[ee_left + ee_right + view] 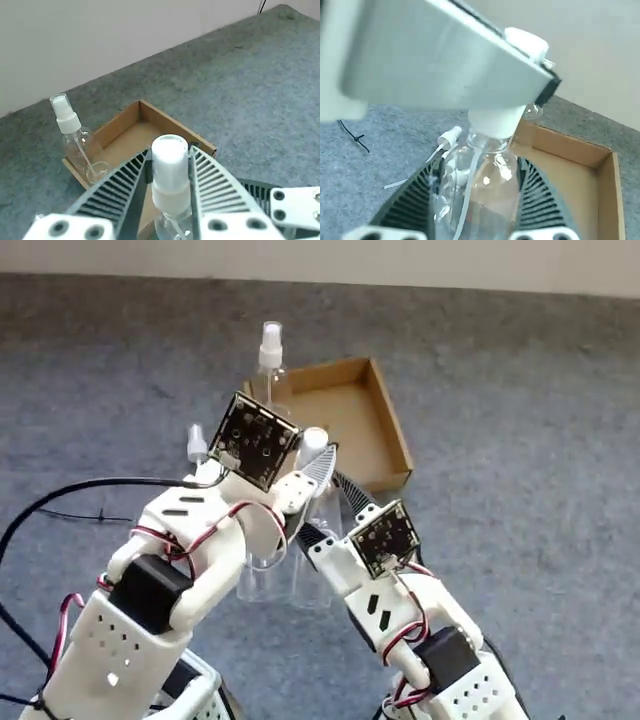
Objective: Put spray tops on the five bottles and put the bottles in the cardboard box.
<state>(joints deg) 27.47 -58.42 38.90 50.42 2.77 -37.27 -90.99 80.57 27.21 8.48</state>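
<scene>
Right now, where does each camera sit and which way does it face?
High view: fixed above and behind both arms, looking down the table toward the cardboard box; both arms show.
Left wrist view: on the left arm, looking along the left gripper clamped on a spray top, box beyond.
Right wrist view: on the right arm, looking along the right gripper around the bottle.
All three share the box.

grey felt table (pixel 520 390) bears a cardboard box (pixel 391 420), clear bottles (pixel 262 578), black cable (pixel 70 488).
</scene>
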